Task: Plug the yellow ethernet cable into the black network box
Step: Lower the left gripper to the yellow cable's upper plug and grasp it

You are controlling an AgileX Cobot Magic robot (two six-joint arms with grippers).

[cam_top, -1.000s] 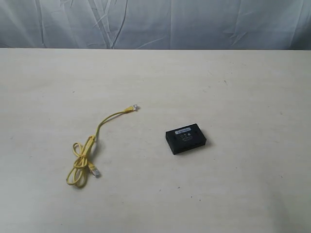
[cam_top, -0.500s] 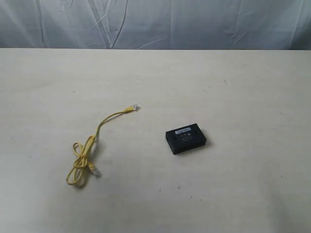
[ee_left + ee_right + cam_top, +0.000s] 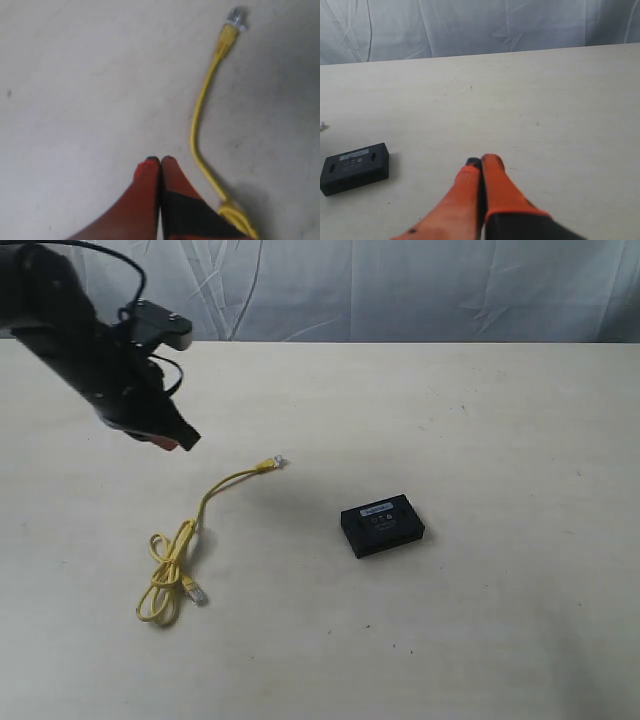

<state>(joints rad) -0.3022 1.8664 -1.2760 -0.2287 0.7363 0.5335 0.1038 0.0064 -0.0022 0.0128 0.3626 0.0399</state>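
jaws of left gripper [image 3: 186, 440] clenched, orange-red fingertips [image 3: 149, 170] pressed tip to tip with nothing between them. carried on a dark arm [image 3: 70, 330] reaching in from the upper left corner of the exterior view, tip pointing toward the yellow ethernet cable [image 3: 186, 536] and not touching it; height above the table [image 3: 500, 420] not clear. jaws of right gripper [image 3: 481, 161] likewise clenched and empty, orange fingers side by side over bare tabletop.

yellow ethernet cable lying flat on the table, left of centre in the exterior view: loose coil at the near end, one clear plug [image 3: 197, 595] resting just beside the coil, single strand curving away toward the far plug [image 3: 277, 461]. in the left wrist view, far plug [image 3: 236, 16] and curved strand [image 3: 193, 132] ahead of the closed tips and off to one side, apart from them; start of the coil showing next to the gripper's dark finger.

black network box [image 3: 383, 524] flat on the table near centre, right of the cable and well apart from it, unplugged; small white label on top, long edges at a slant to the table edge. black network box [image 3: 354, 167] also in the right wrist view, ahead of the right gripper and off to one side, apart from the tips. pale wrinkled cloth backdrop [image 3: 400, 290] behind the table's far edge.
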